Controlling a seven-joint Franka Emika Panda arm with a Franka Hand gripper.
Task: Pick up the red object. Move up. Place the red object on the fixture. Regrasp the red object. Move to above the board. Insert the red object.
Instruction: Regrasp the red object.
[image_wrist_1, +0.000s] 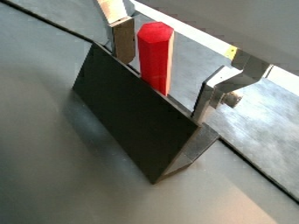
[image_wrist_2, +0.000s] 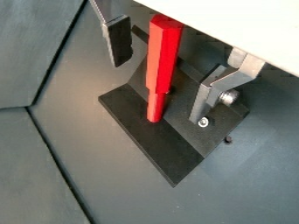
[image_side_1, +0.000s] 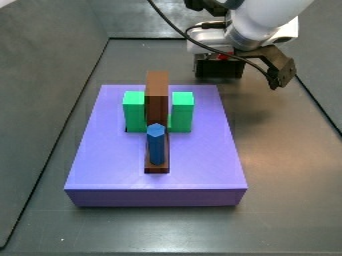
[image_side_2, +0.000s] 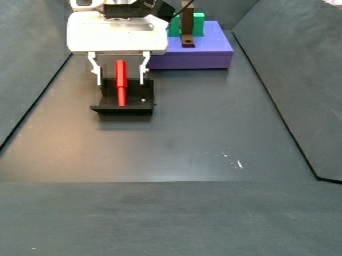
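Red object upright on fixture; looks rigid, light, smooth. Gripper released, fingers straddling, not touching. Regrasp mid-shaft, flats square.

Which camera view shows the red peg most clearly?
A wrist view shows the red peg best: its whole length stands on the fixture, between the open gripper fingers. The second wrist picture hides its lower part behind the fixture wall. One side view shows it small; in the other the gripper hides most of it.
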